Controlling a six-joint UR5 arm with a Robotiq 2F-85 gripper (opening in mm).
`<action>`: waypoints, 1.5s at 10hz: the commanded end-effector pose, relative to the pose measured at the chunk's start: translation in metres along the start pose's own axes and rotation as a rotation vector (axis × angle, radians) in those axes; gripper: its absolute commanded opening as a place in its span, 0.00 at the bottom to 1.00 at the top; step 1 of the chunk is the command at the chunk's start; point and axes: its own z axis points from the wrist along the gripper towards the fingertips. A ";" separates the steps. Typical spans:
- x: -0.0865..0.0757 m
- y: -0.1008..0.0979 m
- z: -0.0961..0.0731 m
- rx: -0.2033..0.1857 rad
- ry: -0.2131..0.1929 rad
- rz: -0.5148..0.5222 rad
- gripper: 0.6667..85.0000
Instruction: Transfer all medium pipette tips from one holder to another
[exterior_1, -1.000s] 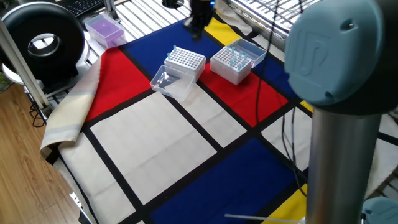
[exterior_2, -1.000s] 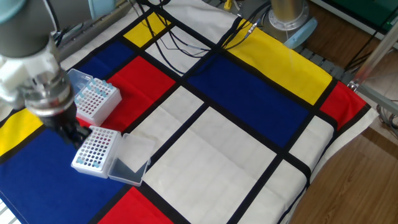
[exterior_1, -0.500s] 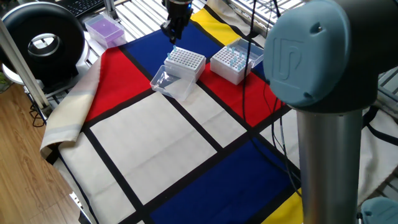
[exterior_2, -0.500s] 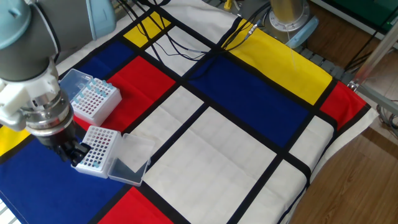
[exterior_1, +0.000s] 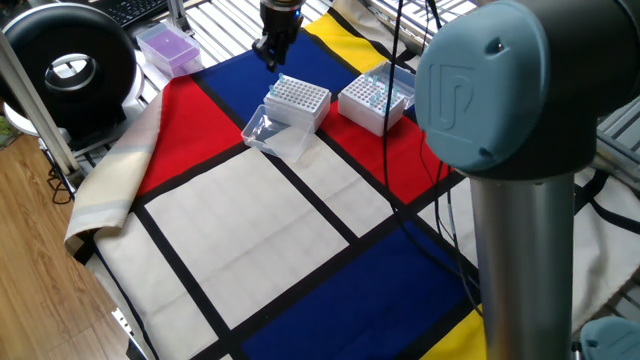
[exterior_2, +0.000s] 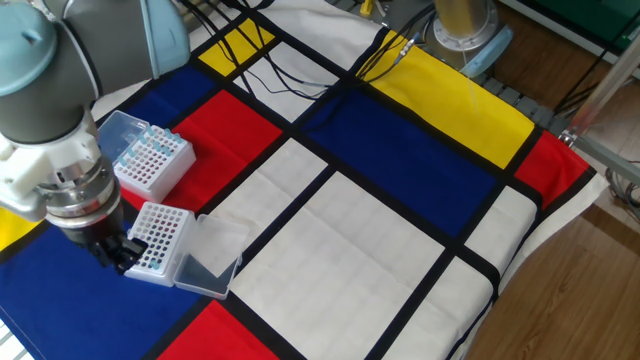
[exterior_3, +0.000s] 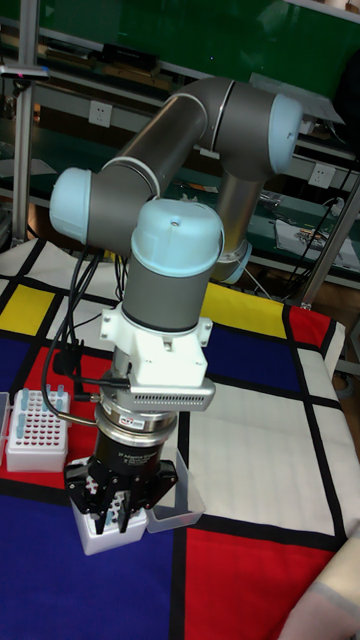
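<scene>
Hovering at the left of the frame, the hand (exterior_2: 118, 250) is meeting the near holder (exterior_2: 158, 240), grip state unclear, while medium pipette tips (exterior_2: 146, 152) are sitting in the far holder (exterior_2: 152, 164), so aiming squarely over one hole is mattering most

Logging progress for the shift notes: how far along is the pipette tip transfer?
Early. Done: both boxes stand open. In hand: the gripper hovers at the near holder; any tip held is too small to tell. Left: pale-blue tips partly fill the far holder.

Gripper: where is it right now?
The gripper hangs at the left edge of the other fixed view, over the outer end of the nearer white tip box, above the blue patch.
</scene>
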 end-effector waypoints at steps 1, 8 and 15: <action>0.004 0.004 0.000 -0.007 -0.005 0.011 0.35; 0.016 0.001 0.004 -0.007 -0.002 0.009 0.33; 0.023 0.003 0.003 0.001 0.003 0.046 0.23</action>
